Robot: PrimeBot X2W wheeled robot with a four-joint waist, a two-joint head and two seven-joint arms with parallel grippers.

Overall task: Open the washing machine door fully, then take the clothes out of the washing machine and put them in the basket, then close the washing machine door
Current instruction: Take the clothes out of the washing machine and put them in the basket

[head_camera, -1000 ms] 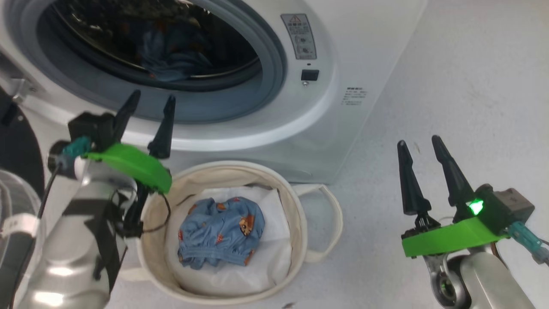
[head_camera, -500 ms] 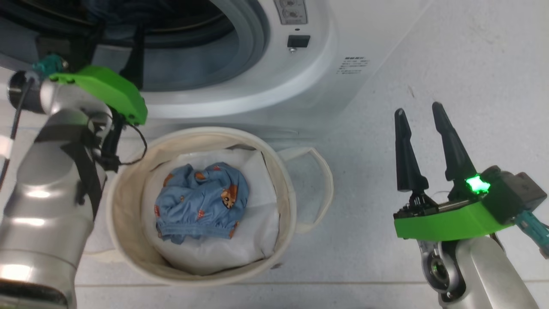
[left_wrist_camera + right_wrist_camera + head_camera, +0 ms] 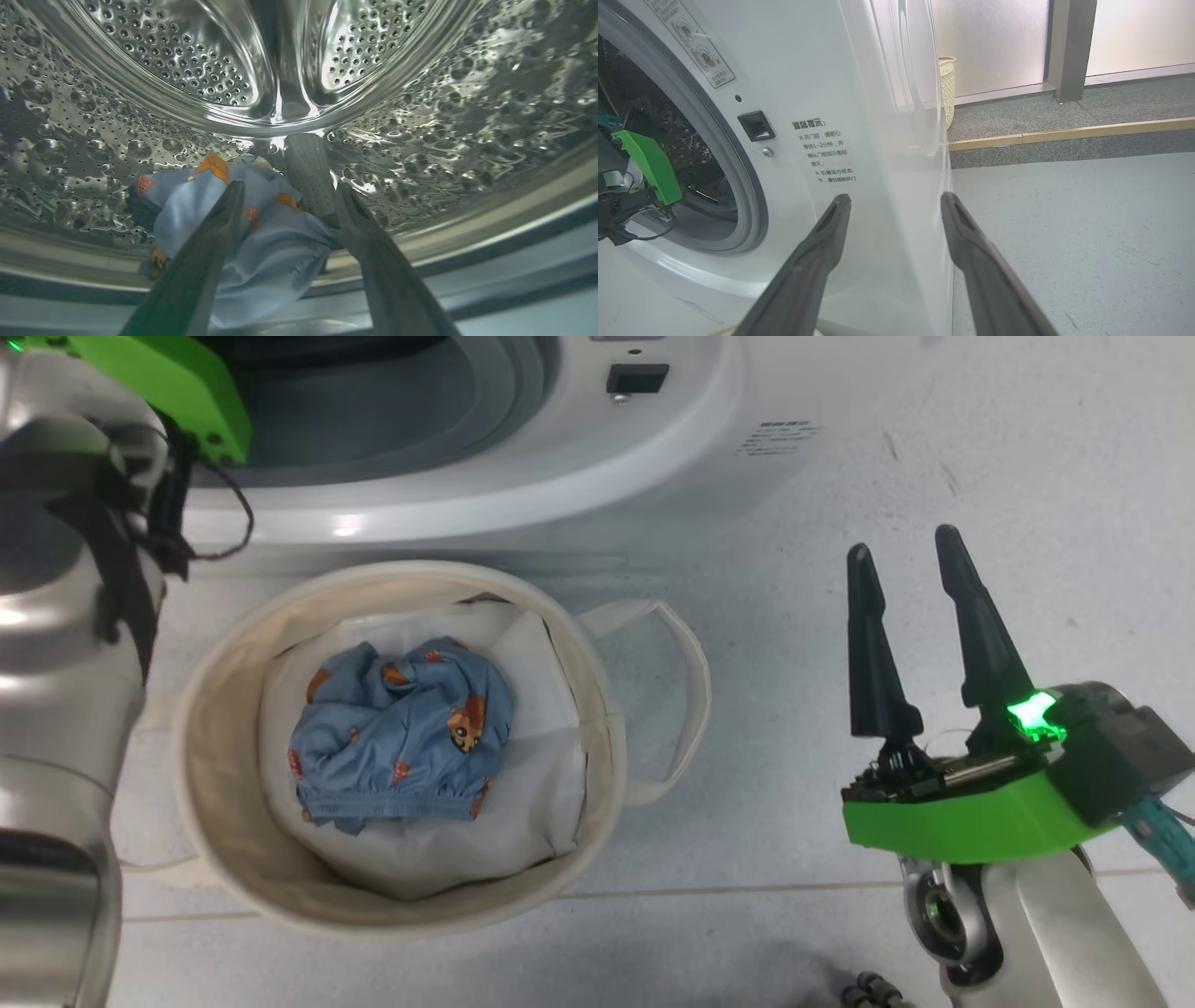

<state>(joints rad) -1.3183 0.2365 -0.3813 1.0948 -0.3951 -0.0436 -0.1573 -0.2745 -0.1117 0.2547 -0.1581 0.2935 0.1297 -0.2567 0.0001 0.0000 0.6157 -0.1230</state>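
partly, left gripper (image 3: 292, 186) fingers hide the clothes (image 3: 275, 252).

We note a blue garment (image 3: 401, 737) bunched on the white liner in the basket (image 3: 210, 803). A second garment (image 3: 271, 252) lies crumpled, low in the machine's (image 3: 560, 495) open drum.

We reached our left gripper (image 3: 289, 186) from beside the basket (image 3: 210, 775) into the drum (image 3: 196, 65) of the washing machine (image 3: 523, 495), fingers apart over the clothes (image 3: 271, 252) there. Our head camera tilted down, so the machine slid up the view.
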